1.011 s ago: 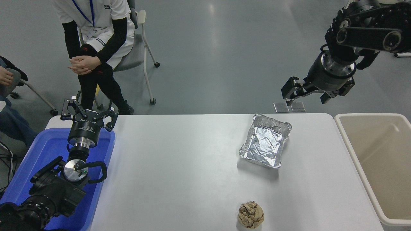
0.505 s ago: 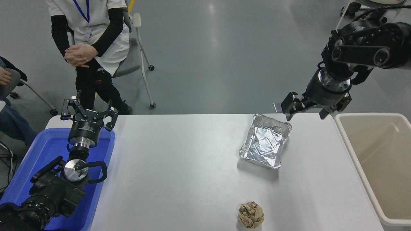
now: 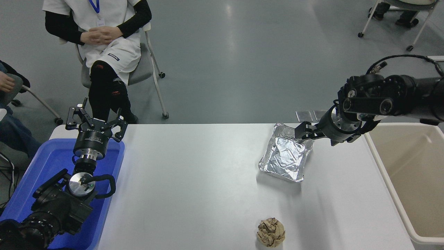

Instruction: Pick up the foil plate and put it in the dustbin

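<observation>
Foil plate: the foil plate [image 3: 286, 157] is being seen resting on the white surface [image 3: 194, 187], right of centre, tilted so that its long axis is running from about 1 o'clock to 7 o'clock; its crinkled inside is being shown facing up.

Right hand: the right hand [image 3: 304, 133] is being held at the plate's far right corner, at about 1 o'clock from the plate's middle; whether the rim is being touched cannot be told, and whether the fingers are apart or together cannot be told from this view.

Right arm: it is being brought in from the right edge, at about 3 o'clock in the picture, and is being pointed left across the dustbin's far corner.

Dustbin: the dustbin [image 3: 388, 180] is being seen at 3 o'clock from the plate, just past the surface's right edge, with its beige inside open to view.

Paper ball: a brown crumpled paper ball [image 3: 271, 232] is being seen at about 6 o'clock from the plate, well apart from it, near the surface's near edge.

Left hand: the left hand [image 3: 95, 120] is being held with its fingers spread apart, over the far end of a blue tub [image 3: 41, 170] at the lower left, at about 9 o'clock from the plate.

Person: a person [image 3: 100, 38] is being seen seated on a chair beyond the surface's far left.
</observation>
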You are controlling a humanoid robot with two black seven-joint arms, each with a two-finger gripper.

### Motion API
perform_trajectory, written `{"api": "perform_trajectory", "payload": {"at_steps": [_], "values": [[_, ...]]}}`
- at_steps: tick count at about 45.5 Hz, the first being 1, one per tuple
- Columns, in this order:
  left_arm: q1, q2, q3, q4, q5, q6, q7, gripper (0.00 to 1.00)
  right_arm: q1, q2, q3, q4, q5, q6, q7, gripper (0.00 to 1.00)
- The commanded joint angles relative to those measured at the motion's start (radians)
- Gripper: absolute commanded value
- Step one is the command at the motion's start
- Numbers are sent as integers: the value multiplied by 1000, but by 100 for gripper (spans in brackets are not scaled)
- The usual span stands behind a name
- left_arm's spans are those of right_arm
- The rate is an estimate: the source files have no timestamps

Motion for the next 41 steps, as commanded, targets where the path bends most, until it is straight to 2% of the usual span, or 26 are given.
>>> {"api": "perform_trajectory", "payload": {"at_steps": [1,13,24,41], "values": [[0,0,0,0,0,0,1,99,-142,-3,92,-79,13,-100,-5,100],[0,0,0,0,0,0,0,99,-283,19,150,-255,15,-122,-5,100],[0,0,0,0,0,0,0,99,-346,45,164,-306,12,-225,-4,100],[0,0,0,0,-1,0,0,99,-464,122,267,-408,-10,-231,-5,100]]}}
